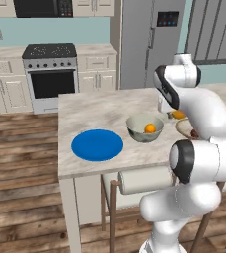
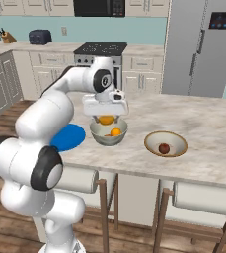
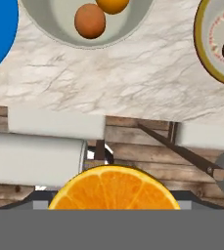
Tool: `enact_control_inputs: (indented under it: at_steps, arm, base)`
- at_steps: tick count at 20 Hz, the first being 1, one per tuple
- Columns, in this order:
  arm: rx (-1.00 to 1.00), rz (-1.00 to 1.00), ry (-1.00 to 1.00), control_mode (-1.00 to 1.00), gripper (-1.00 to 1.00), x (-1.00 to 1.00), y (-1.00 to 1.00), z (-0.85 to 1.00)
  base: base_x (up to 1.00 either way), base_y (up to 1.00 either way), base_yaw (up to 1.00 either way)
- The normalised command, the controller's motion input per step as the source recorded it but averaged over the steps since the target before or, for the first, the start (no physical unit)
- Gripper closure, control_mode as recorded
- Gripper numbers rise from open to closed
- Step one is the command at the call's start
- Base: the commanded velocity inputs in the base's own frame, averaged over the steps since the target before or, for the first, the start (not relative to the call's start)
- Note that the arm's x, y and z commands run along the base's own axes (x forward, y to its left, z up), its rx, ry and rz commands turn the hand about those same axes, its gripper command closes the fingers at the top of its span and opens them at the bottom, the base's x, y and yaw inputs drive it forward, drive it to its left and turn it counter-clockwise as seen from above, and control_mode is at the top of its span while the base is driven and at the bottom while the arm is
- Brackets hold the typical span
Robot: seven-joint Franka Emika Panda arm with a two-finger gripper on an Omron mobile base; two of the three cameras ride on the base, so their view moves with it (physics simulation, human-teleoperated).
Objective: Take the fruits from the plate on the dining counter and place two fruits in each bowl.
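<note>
Orange fruit [image 3: 114, 188] in pincer [image 2: 106, 117], hand view reveals cut face

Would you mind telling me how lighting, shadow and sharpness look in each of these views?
Left base view: even, flat light, no glare on the blue plate. Right base view: soft shading inside the tan-rimmed bowl, with no hard shadows cast on the dining counter. Hand view: the orange, close to the lens, stays as sharp as everything farther off.

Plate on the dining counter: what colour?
Bright blue plate, plain, clearest in the left base view.
</note>
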Motion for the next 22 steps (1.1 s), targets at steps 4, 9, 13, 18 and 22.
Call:
enact_control_inputs:
  at_steps: [4, 9, 13, 18, 22]
  arm:
    - [0.00, -0.08, 0.00, -1.00, 1.00, 0.00, -1.00, 0.00]
    - [0.00, -0.06, 0.00, -1.00, 1.00, 0.03, -0.96, -0.03]
    - [0.00, -0.05, 0.00, -1.00, 1.00, 0.19, -0.79, -0.17]
    - [0.01, -0.01, -0.02, -1.00, 1.00, 0.42, -0.46, -0.29]
    - [0.04, 0.05, -0.12, -1.00, 1.00, 0.67, -0.03, -0.62]
  base:
    - [0.00, 0.00, 0.00]
    - [0.00, 0.00, 0.00]
    - [0.00, 0.00, 0.00]
    - [0.00, 0.00, 0.00]
    - [0.00, 0.00, 0.00]
